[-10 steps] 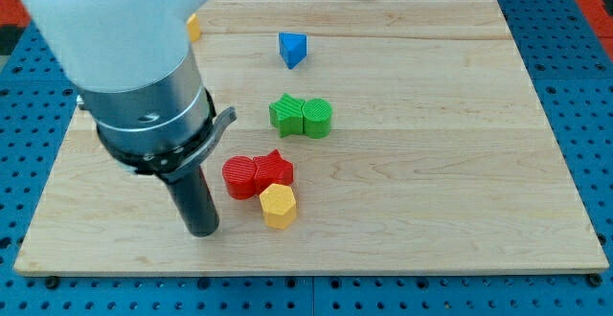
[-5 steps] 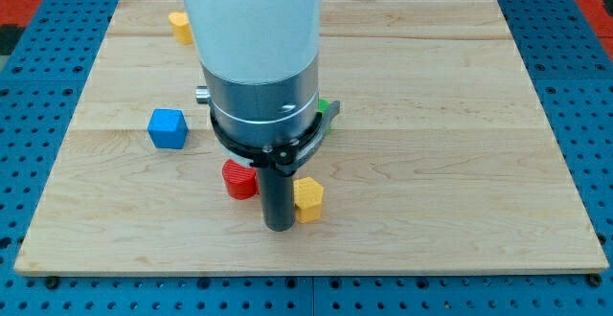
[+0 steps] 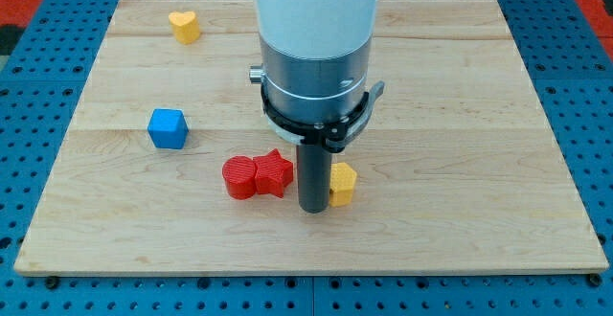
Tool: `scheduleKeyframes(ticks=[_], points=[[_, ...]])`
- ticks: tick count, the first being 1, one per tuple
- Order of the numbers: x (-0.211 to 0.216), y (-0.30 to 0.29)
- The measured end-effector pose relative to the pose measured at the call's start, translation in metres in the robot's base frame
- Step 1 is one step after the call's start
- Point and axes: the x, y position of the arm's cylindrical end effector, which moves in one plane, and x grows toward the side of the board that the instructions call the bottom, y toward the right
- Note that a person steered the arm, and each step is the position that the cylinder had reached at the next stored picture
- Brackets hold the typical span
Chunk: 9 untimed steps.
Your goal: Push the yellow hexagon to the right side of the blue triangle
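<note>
Now my tip (image 3: 313, 208) touches the yellow hexagon's (image 3: 342, 184) left side; no jaws.

Single camera view, no second view to overlap. Set high off the wooden board's (image 3: 460, 115) near long edge, looking down and forward at a steep angle. The far edge reads shorter than the near edge, so it tilts rather than looks straight down. Whole board in frame, with blue pegboard (image 3: 575, 86) showing beyond all edges. Arm housing (image 3: 316, 38) enters from above the board's middle, large and close to the lens.
</note>
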Motion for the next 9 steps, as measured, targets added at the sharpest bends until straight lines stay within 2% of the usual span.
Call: scheduleKeyframes(ticks=[2, 5, 7, 9], points=[[-0.004, 0.047], [-0.035, 0.067], [-0.071, 0.094], [-0.133, 0.123]])
